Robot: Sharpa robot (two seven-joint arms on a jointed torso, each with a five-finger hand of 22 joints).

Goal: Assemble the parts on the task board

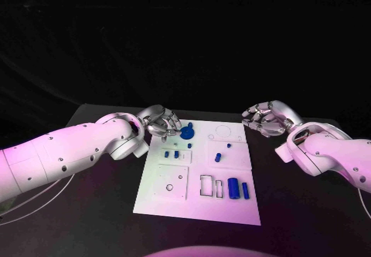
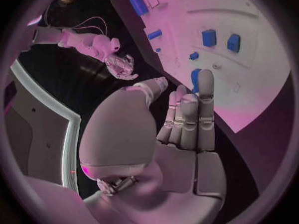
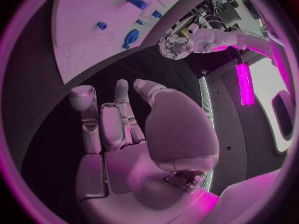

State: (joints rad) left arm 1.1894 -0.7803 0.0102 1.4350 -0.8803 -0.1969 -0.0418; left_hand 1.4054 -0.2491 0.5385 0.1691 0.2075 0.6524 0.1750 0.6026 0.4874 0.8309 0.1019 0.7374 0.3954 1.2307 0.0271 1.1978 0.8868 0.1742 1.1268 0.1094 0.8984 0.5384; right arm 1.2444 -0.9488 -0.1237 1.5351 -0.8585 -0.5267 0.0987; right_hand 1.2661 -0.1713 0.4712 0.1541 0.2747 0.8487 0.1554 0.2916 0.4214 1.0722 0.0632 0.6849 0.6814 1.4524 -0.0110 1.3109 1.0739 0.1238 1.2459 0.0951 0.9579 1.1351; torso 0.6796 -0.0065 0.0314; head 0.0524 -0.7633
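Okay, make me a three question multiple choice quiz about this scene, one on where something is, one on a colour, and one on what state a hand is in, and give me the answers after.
1. Where is the left hand?
A. at the far left corner of the task board, by a blue part
B. over the board's near right corner
C. off the table

2. What colour are the parts on the board?
A. red
B. blue
C. green

3. What is the right hand doing?
A. holding a blue part
B. pressing down on the board
C. holding nothing, off the board's far right corner

Answers:
1 A, since the head view shows its fingers at that corner beside the part.
2 B, since every small piece on the white board is blue.
3 C, since its fingers carry nothing and it sits clear of the board.
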